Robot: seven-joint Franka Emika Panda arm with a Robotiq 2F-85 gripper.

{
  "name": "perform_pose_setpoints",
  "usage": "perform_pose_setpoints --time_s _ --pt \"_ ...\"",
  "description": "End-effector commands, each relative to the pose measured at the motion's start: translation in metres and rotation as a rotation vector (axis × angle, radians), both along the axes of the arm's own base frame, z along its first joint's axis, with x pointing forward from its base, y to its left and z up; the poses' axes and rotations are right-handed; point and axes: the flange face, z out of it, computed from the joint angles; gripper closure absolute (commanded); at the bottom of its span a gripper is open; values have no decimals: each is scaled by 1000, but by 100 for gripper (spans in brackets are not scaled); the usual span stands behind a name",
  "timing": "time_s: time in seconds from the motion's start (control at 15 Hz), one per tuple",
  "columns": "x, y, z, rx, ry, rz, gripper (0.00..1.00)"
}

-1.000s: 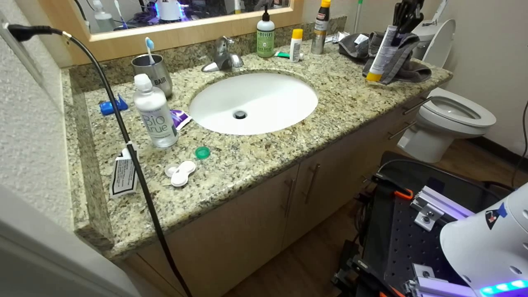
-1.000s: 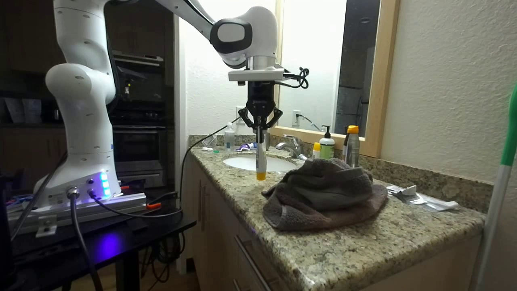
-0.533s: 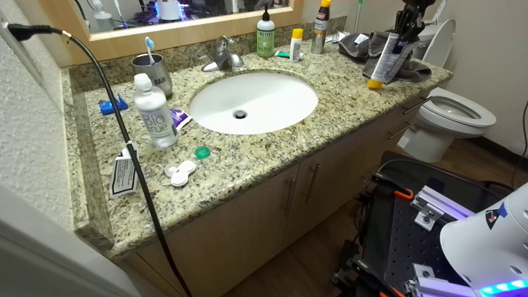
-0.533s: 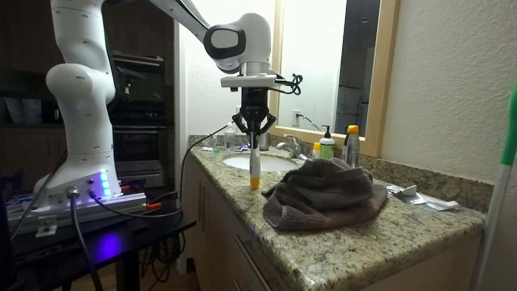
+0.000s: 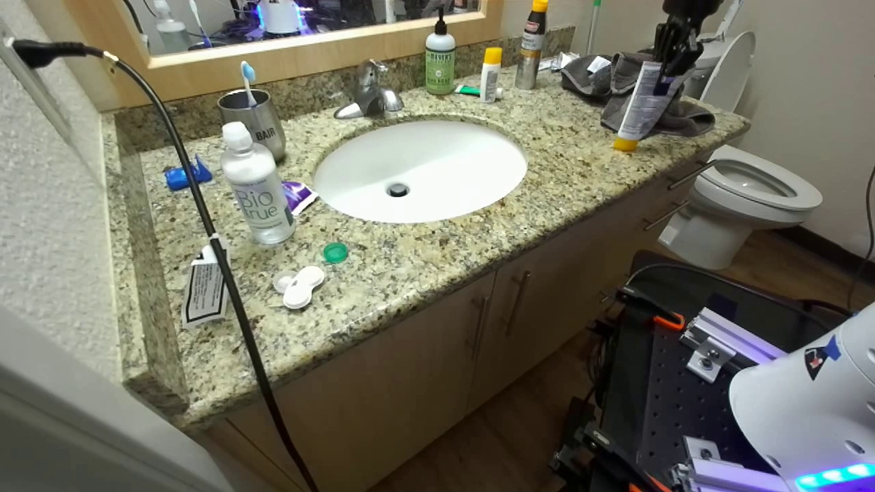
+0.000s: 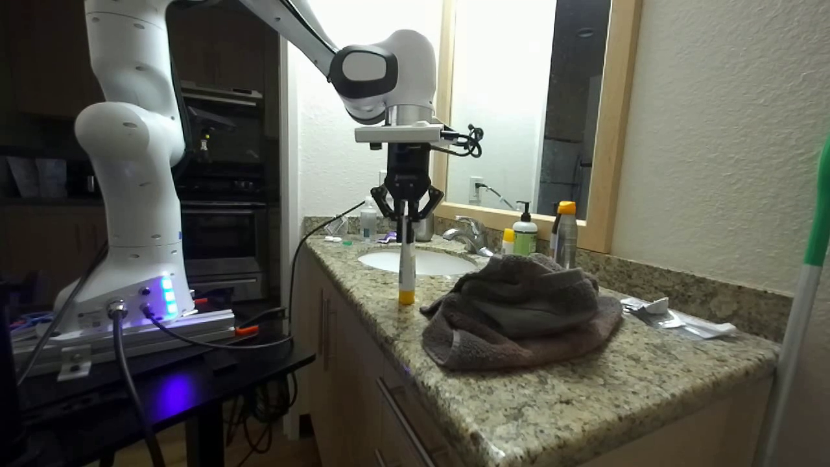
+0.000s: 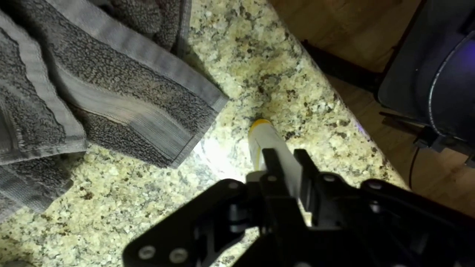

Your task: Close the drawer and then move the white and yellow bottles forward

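Observation:
The taller white bottle with a yellow cap stands cap-down, nearly upright, near the counter's front edge; it shows in both exterior views [image 5: 646,102] [image 6: 406,266] and in the wrist view [image 7: 264,136]. My gripper [image 6: 406,239] is around its thin upper end. In the wrist view the fingers of the gripper [image 7: 285,152] stand slightly apart, with a narrow gap beside the bottle's flat end. A shorter white bottle with a yellow cap [image 5: 490,78] stands at the back beside the green soap bottle; it also shows in an exterior view [image 6: 508,241]. The drawers under the counter are in view.
A crumpled grey towel [image 6: 519,311] lies right beside the upright bottle. The soap bottle [image 5: 439,61] and a dark can with a yellow cap [image 5: 530,51] stand at the back. The sink [image 5: 420,171] is farther along the counter. Bar handles [image 5: 690,174] stick out below the counter.
My gripper and the taller bottle have moved down and toward the counter's front edge. The bottle is now more upright with its cap at the counter. The fingers have parted slightly.

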Motion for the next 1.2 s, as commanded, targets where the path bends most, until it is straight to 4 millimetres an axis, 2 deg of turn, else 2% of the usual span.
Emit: perform_pose_setpoints --time_s 0.0,0.2,0.4,0.53,0.67,0.87,0.93,1.0,1.13 --pt "7 2 1 4 15 -4 51" --pt "22 3 25 2 -52 -16 31" --pt "48 -3 64 -3 -140 -46 9" --pt "70 -6 93 -2 -159 -41 1" --pt "96 -1 111 46 -145 9 0" --pt "128 14 108 116 -92 36 0" --pt "127 21 106 117 -84 54 0" --pt "119 20 115 91 -111 33 0" --pt "128 25 106 101 -89 47 0"
